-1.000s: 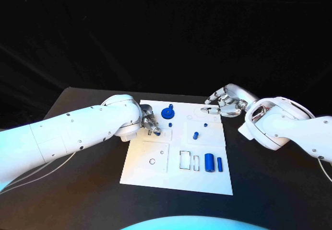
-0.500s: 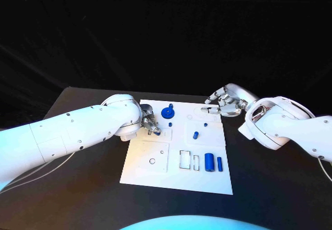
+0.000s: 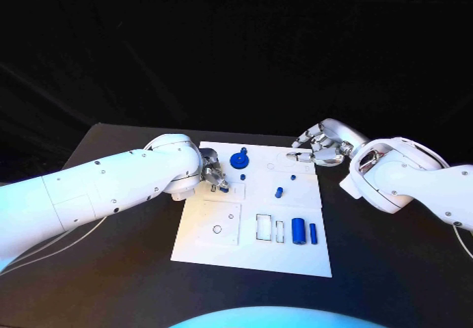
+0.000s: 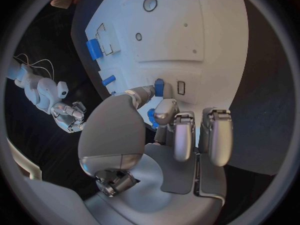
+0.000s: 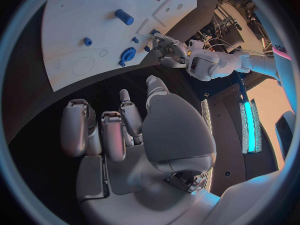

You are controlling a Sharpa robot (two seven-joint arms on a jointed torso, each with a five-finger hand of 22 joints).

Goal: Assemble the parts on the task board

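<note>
blue part (image 4: 159, 87) | upright, pinched by left robot hand (image 4: 164, 116) on task board (image 3: 219, 246) | right robot hand (image 3: 317, 149) empty, loosely curled

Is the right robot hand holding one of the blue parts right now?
No, the right robot hand holds nothing; its fingers hang over the task board's far right corner.

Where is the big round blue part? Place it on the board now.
In the head view the round blue part stands near the task board's far edge, left of middle, just beyond the left hand.
</note>
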